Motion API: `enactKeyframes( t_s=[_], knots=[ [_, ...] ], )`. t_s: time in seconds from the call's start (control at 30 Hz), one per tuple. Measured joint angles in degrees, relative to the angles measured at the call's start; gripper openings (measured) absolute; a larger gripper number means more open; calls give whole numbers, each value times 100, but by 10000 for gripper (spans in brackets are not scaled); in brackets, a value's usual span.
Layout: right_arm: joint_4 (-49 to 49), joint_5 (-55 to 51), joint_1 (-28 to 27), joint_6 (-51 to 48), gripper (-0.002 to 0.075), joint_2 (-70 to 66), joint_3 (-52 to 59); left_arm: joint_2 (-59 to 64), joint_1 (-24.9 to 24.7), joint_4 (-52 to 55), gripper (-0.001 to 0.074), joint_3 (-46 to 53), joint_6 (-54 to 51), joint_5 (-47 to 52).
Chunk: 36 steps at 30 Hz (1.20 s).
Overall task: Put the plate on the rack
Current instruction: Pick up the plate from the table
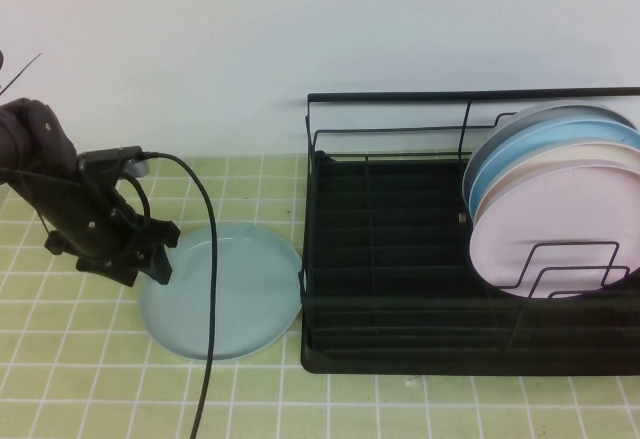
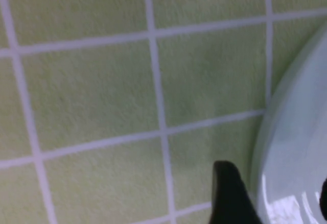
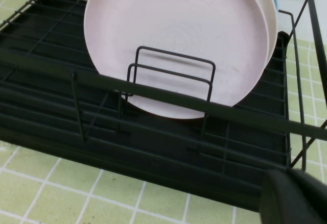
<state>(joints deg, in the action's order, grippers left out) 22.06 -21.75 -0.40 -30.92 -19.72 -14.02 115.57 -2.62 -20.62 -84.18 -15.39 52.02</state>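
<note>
A pale mint-green plate (image 1: 222, 291) lies flat on the green tiled tabletop (image 1: 60, 379), just to the left of the black wire rack (image 1: 400, 289), its right edge almost against the rack's tray. It is not on the rack.

The left gripper (image 1: 150, 264) is down at the plate's left rim, its black arm reaching in from the left with a cable (image 1: 207, 259) looping across the plate. In the left wrist view one dark finger (image 2: 232, 193) stands on the tile side of the plate's rim (image 2: 291, 147), and a sliver of the other shows at the picture's edge over the plate's inner surface. So the jaws are spread apart, straddling the rim, and I cannot see that they are pressing on it or lifting it; the plate rests on the table.

The rack holds several plates standing upright at its right end: a pink plate (image 1: 545, 234) in front, a cream plate (image 1: 590, 159) behind it, then blue plates (image 1: 545, 139) at the back. The left part of the rack has bare wire dividers.

The right gripper (image 3: 296, 196) shows only as a dark shape in its own wrist view, low in front of the rack's near right corner, facing the pink plate (image 3: 173, 45). Its fingers are closed and it has hold of nothing.
</note>
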Motion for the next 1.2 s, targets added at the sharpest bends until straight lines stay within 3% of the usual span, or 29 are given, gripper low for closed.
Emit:
enactKeyframes(
  t_s=[0.77,0.87,1.07,1.2],
  knots=[
    [0,21,0,0,-3,0,0,169,-113,193,302,0,22,-63],
    [0,21,0,0,-3,0,0,178,-113,273,243,0,22,-63],
    [0,21,0,0,-3,0,0,178,-113,497,6,0,22,-63],
    [0,21,0,0,-4,0,0,178,-113,740,0,0,22,-86]
  ],
)
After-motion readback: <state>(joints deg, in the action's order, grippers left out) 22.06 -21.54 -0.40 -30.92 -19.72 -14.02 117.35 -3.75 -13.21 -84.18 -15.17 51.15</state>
